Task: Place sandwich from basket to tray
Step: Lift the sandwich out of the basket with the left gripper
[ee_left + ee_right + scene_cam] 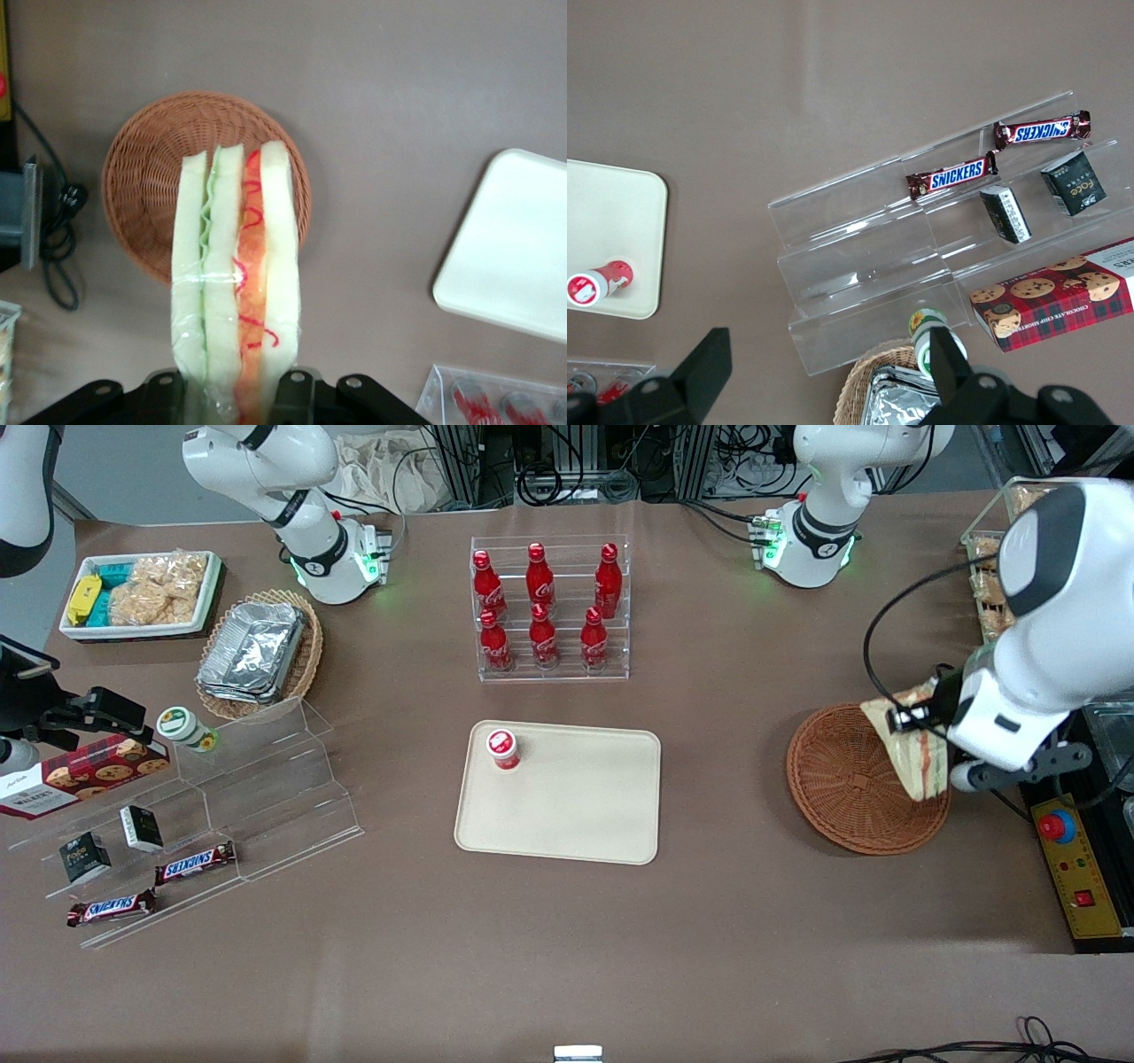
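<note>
Sandwich (235, 266), film-wrapped wedge, in tool (230, 390) above woven basket (142, 195)

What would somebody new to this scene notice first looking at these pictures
Probably the gripper, shut on the wrapped sandwich and holding it above the round wicker basket at the working arm's end of the table. Next, the cream tray mid-table, with a small red-capped bottle on one corner. Farther from the front camera, six red cola bottles stand in a clear rack.

Counted on the table
One sandwich (912, 757), two baskets (850, 784), one tray (567, 797), six red bottles (542, 607) in the rack, two Snickers bars (195, 863).
</note>
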Controlling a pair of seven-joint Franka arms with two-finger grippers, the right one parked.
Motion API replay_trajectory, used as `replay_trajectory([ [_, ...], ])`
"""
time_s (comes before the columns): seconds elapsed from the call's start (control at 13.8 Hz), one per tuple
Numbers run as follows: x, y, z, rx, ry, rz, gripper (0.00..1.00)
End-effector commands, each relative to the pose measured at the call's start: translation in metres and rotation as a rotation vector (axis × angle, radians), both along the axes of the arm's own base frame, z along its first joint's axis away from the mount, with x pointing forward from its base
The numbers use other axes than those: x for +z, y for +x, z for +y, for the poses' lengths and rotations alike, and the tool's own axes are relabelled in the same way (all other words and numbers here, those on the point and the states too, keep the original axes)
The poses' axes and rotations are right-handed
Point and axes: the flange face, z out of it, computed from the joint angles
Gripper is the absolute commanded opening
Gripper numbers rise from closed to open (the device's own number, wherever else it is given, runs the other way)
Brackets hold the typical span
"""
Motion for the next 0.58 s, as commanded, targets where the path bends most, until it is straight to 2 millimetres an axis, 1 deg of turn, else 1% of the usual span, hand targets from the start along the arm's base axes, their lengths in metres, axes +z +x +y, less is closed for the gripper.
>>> replay_trajectory([
  [0.0, 0.049, -0.027, -0.03, -0.009, 0.028, 0.0, 0.28],
  [0.07, 0.058, -0.037, -0.051, 0.0, 0.03, -0.013, 0.28],
  [0.22, 0.067, -0.056, -0.095, 0.021, 0.032, -0.033, 0.28],
  [0.29, 0.075, -0.065, -0.118, 0.02, 0.027, -0.05, 0.28],
  [0.36, 0.078, -0.078, -0.145, 0.012, 0.025, -0.057, 0.28],
  [0.51, 0.075, -0.1, -0.19, 0.001, 0.022, -0.055, 0.28],
])
